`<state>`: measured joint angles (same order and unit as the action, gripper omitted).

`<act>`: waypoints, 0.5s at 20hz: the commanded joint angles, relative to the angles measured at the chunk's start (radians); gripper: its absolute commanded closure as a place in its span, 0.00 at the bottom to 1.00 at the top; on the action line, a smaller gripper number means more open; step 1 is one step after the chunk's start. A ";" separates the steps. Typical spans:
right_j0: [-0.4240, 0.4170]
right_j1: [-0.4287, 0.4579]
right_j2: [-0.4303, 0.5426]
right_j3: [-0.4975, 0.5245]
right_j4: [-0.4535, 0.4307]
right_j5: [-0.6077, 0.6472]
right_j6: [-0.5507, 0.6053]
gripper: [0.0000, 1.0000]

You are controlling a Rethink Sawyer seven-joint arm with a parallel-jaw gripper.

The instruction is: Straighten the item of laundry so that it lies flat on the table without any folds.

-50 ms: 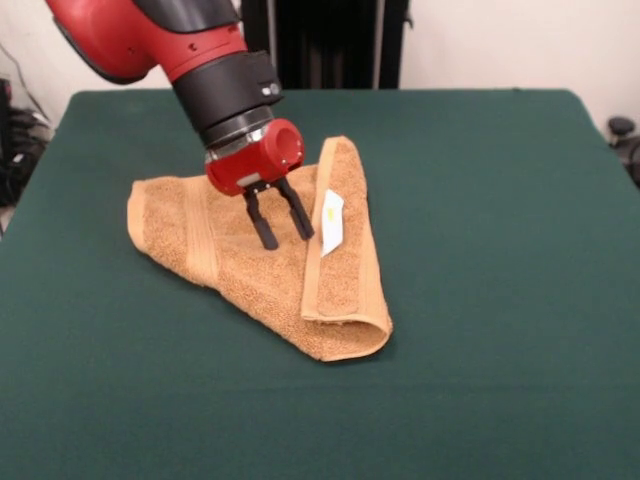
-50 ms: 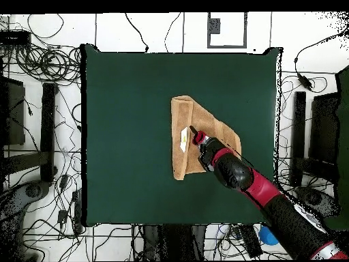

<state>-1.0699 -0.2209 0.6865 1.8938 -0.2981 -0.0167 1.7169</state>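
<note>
One fold left: long flap doubled over the towel, border band up, white label showing.
Front, towel: near mid-desk, rough triangle, not flat.
Front, end effector: fingers spread, empty, tips just over the terry, beside the flap's inner edge.
Front, arm: comes in from upper left, tilted.
Overhead, towel: right of desk centre, folded strip along its left side, label on it.
Overhead, end effector: over the towel middle, next to the label.
Step (judgement): pinch the flap edge only, top layer.
How: lift low, drag outward across the fold line, release once flat.
Risk: grabbing both layers drags the whole towel.
</note>
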 commanded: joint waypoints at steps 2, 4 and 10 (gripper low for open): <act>0.072 -0.012 -0.013 0.000 0.028 -0.042 0.182 0.00; 0.071 -0.005 -0.014 -0.004 0.026 -0.044 0.178 0.00; 0.072 0.000 -0.012 -0.008 0.025 -0.045 0.177 0.00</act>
<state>-1.0561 -0.2425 0.6865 1.8989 -0.2981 -0.0226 1.7169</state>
